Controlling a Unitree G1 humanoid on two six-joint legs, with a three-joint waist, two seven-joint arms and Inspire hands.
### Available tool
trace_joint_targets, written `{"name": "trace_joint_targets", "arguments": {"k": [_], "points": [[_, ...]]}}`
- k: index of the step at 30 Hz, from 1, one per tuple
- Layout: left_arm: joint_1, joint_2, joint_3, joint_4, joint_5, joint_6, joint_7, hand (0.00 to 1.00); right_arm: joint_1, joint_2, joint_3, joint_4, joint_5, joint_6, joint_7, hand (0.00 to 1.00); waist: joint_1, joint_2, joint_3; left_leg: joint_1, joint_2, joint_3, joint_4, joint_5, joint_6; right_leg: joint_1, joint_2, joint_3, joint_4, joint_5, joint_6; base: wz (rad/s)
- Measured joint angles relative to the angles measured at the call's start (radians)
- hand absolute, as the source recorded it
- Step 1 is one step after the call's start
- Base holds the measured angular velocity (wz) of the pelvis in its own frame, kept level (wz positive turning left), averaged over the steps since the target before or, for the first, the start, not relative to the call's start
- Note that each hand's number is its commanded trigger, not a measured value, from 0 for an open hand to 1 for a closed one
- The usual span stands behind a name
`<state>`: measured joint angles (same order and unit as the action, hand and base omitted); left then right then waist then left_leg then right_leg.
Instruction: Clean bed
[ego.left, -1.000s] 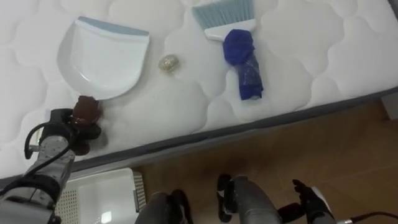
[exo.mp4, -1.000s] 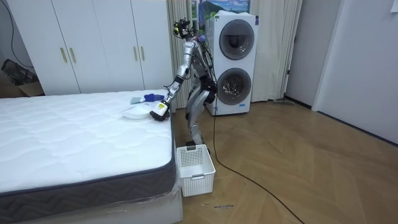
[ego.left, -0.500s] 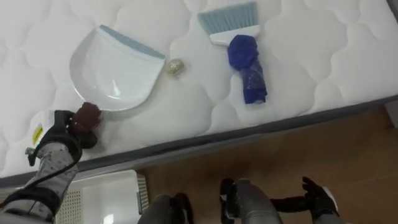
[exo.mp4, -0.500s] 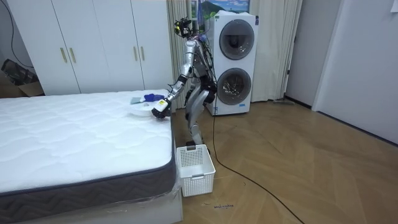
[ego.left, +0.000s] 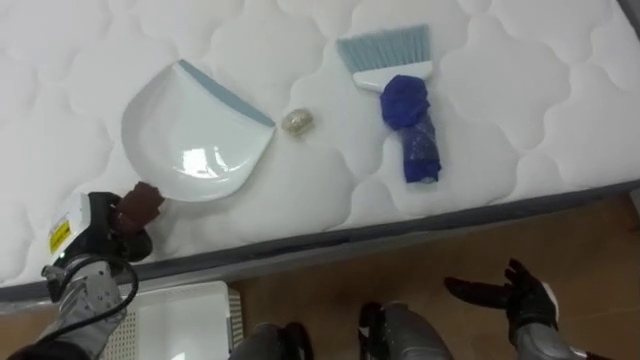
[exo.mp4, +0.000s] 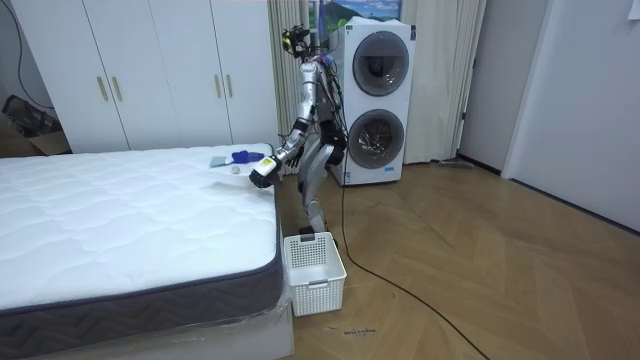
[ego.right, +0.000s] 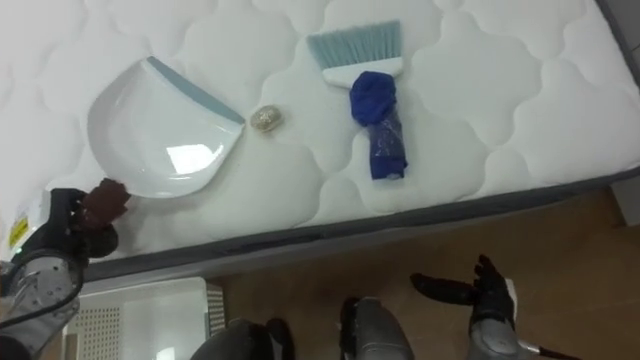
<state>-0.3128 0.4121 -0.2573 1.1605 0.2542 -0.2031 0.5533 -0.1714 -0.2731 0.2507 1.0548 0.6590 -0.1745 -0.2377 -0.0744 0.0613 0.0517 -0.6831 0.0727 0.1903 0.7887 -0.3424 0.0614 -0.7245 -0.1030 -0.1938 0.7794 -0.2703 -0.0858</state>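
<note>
A white dustpan (ego.left: 196, 145) with a pale blue lip lies on the white mattress (ego.left: 500, 90). Its brown handle (ego.left: 140, 203) is at the bed's near edge, and my left hand (ego.left: 98, 235) is shut on it. A small crumpled scrap (ego.left: 297, 122) lies just right of the pan's lip. Further right lies a hand brush (ego.left: 405, 100) with pale blue bristles and a blue handle. My right hand (ego.left: 505, 297) hangs open over the wood floor, below the bed's edge. In the room view I stand at the bed's far corner, with the dustpan (exo.mp4: 236, 170) by my left hand (exo.mp4: 262, 174).
A white slatted basket (exo.mp4: 315, 270) stands on the floor beside the bed; its rim (ego.left: 180, 320) shows under my left arm. White wardrobes and a stacked washer and dryer (exo.mp4: 372, 100) stand behind me. The grey bed edge (ego.left: 420, 222) runs across the eye views.
My left hand has pulled the dustpan's handle toward the bed's edge and turned the pan, so its lip now faces the scrap. My right hand has risen into fuller view. The camera shifted.
</note>
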Motion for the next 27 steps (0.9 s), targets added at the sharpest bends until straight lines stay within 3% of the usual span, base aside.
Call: {"name": "trace_joint_targets", "arguments": {"k": [11,14,19,24,27], "points": [[0.027,0.020,0.019,-0.009,0.098,-0.001,0.017,1.00,0.000,-0.005,-0.060,-0.054,-0.011,-0.002,-0.020,0.00,0.025,-0.001,-0.0026,0.020,0.001,0.008,-0.013,0.000,0.001,0.014,0.001,0.002,-0.011,0.002,0.001,-0.01],[0.036,0.020,0.016,-0.012,0.112,-0.001,0.028,1.00,0.001,-0.006,-0.068,-0.083,-0.037,-0.021,-0.049,0.00,0.023,-0.002,-0.0032,0.037,-0.003,0.015,-0.028,0.002,0.004,0.025,0.000,0.007,-0.018,0.004,0.004,-0.02],[0.050,0.020,0.016,-0.016,0.134,-0.002,0.029,1.00,-0.011,-0.008,-0.080,-0.128,-0.109,-0.053,-0.121,0.00,0.023,-0.003,-0.0034,0.048,-0.015,0.025,-0.046,0.005,0.006,0.024,-0.007,0.019,-0.017,0.002,0.009,-0.03],[0.050,0.027,0.016,-0.026,0.134,-0.010,0.029,1.00,-0.021,-0.007,-0.100,-0.168,-0.190,-0.053,-0.221,0.00,0.023,-0.003,-0.0035,0.039,-0.019,0.034,-0.053,0.008,0.011,0.009,-0.015,0.023,-0.014,0.001,0.014,-0.01],[0.050,0.030,0.015,-0.027,0.134,-0.014,0.029,1.00,-0.031,-0.010,-0.108,-0.258,-0.309,-0.095,-0.300,0.00,0.022,-0.004,-0.0041,0.039,-0.018,0.044,-0.059,0.009,0.013,0.004,-0.015,0.029,-0.017,0.002,0.016,-0.05]]}}
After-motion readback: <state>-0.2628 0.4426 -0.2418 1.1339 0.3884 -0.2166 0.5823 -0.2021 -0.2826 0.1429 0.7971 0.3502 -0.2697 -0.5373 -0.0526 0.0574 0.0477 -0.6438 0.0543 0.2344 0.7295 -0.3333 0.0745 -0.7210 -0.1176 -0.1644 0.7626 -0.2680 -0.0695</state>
